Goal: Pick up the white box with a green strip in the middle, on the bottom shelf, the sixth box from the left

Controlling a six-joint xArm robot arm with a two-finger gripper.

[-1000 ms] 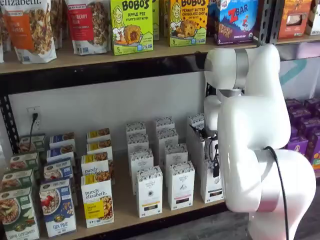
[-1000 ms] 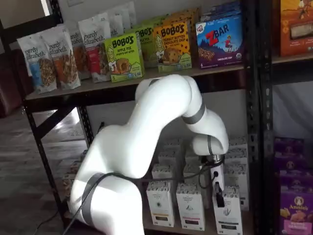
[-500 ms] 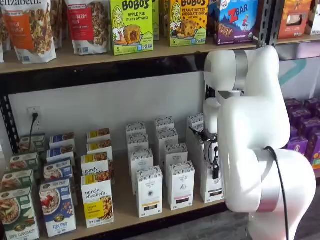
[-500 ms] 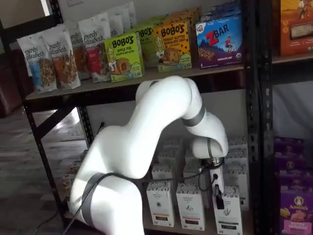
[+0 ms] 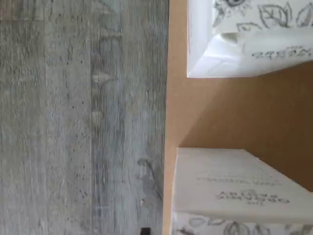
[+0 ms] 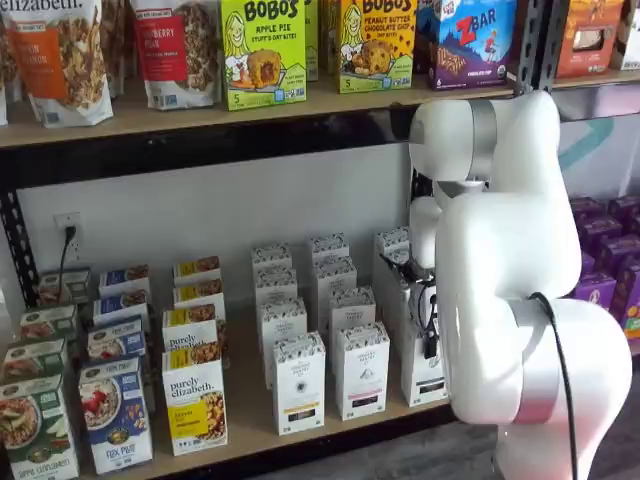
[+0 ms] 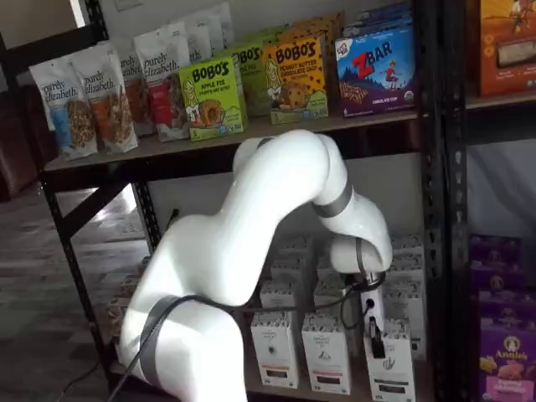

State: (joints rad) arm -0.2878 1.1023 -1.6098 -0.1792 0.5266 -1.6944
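gripper [image 7: 374, 339] low over the front of the white box [image 7: 390, 368], one black finger showing against its face; held or merely touched, cannot tell. box upright at the front right of the bottom shelf [image 6: 250, 415], partly behind the white arm [image 6: 510, 300] folded down before it. just left, two like white cartons [image 7: 327, 356]; purely elizabeth boxes [image 6: 193, 400] further left.
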